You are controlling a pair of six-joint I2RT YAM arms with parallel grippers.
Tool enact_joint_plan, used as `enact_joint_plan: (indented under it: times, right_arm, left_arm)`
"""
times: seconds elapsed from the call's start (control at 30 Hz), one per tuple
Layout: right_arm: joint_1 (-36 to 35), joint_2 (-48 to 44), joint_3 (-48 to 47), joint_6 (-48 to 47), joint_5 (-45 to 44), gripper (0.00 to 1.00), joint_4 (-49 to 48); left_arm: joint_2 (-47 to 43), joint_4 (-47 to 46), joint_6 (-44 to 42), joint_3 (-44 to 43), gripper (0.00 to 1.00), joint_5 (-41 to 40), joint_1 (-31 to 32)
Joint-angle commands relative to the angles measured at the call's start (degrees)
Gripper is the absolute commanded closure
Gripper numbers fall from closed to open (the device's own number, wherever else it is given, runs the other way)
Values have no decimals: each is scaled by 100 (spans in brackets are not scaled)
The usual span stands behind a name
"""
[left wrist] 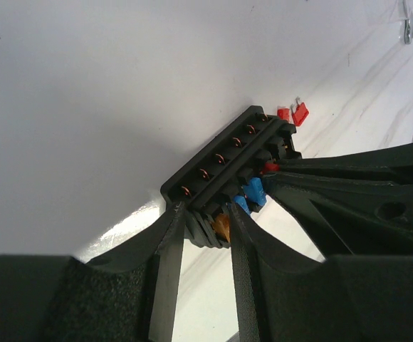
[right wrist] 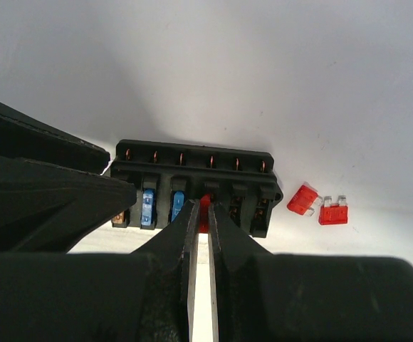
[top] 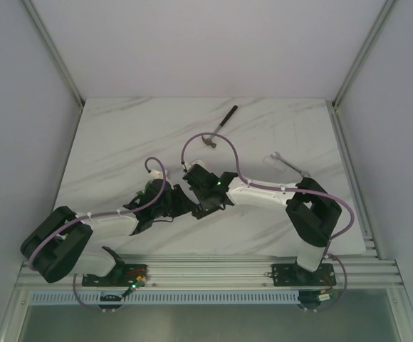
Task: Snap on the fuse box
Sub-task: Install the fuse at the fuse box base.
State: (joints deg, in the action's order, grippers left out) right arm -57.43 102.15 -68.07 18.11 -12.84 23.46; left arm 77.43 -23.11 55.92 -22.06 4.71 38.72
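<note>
The fuse box (right wrist: 192,164) is a black block lying on the white marble table, with an amber fuse, two blue fuses and a red fuse (right wrist: 205,202) along its slots. My left gripper (left wrist: 205,221) is closing on one end of the fuse box (left wrist: 224,160), beside the amber fuse. My right gripper (right wrist: 201,208) is shut on the red fuse, which stands in the fourth slot. In the top view both grippers meet mid-table (top: 192,194) and hide the box.
Two loose red fuses (right wrist: 319,205) lie on the table just right of the box. A hammer (top: 217,128) lies at the back centre. A wrench (top: 285,164) lies at the right, beside the right arm.
</note>
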Motion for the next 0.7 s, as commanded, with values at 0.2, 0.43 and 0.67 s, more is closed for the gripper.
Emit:
enact_joint_plan:
  times: [0.2, 0.43, 0.67]
  right_arm:
    - [-21, 791, 376, -1, 520, 100, 793]
    - [211, 443, 650, 122, 271, 100, 845]
    - [269, 410, 427, 29, 330, 100, 929]
  left_arm:
    - [122, 421, -31, -13, 61, -111, -44]
    - [123, 470, -36, -15, 62, -130, -55]
    - [123, 530, -36, -40, 62, -137, -61]
